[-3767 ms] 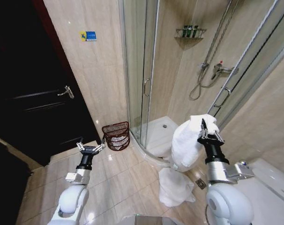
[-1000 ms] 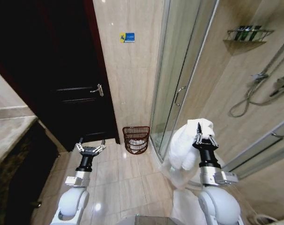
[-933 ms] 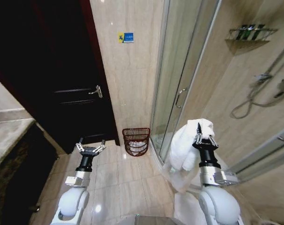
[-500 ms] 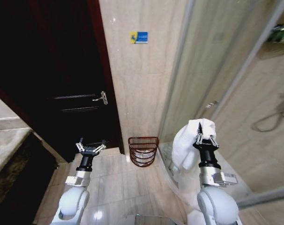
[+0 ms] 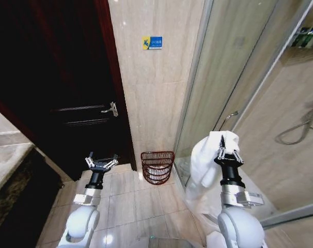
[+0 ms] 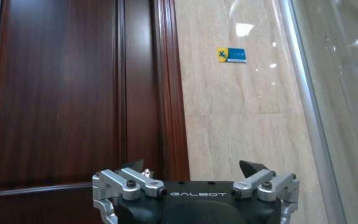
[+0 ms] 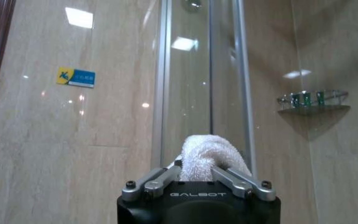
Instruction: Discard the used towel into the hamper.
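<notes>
Floor (image 5: 130, 199): pale glossy tile, grid of grout lines, runs below me from the dark door (image 5: 58, 103) across to the shower glass (image 5: 234, 77). Hamper (image 5: 157, 167) stands on it against the base of the tiled wall, between door frame and glass, tilted a little. White cloth lies inside the hamper.

Head camera looks down from above; both wrist cameras face the wall (sharing its blue sign (image 5: 152, 43)).

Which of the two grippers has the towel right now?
The right gripper, raised beside the shower glass, is shut on the white towel. The left gripper is open and holds nothing, near the dark door.
</notes>
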{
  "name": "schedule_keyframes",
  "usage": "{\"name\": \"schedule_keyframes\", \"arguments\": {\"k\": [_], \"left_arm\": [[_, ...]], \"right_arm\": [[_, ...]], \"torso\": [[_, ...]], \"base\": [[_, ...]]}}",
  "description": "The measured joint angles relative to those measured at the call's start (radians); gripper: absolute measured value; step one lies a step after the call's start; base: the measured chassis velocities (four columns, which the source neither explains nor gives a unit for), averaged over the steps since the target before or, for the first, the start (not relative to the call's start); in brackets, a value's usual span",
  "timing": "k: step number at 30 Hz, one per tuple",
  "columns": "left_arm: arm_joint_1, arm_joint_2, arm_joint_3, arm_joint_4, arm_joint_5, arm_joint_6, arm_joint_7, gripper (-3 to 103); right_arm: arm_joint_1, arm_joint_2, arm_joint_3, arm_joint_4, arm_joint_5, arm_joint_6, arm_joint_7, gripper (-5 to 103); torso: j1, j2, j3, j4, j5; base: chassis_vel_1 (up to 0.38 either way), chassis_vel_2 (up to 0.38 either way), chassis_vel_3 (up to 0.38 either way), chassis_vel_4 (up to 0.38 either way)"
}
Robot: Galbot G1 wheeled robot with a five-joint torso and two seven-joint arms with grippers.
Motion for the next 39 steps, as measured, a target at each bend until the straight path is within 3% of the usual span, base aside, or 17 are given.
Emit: {"name": "schedule_keyframes", "arguments": {"k": [17,39], "left_arm": [[-0.005,-0.002,0.002,-0.001,0.007,0.004,0.003,100],[-0.005,-0.008,0.004,-0.003,0.009,0.008,0.006,100]], "right_arm": [[0.007,0.005,0.001,-0.014,-0.01,0.0,-0.018,5],[0.022,0.006,0.001,-0.026,0.005,0.004,-0.012,5]], "torso": [[0.0,0.0,0.0,-0.0001,0.0001],[0.0,0.0,0.0,0.0,-0.0001]], "base": [[0.004,0.024,-0.007,-0.024],[0.104,0.103,-0.099,-0.108]]}}
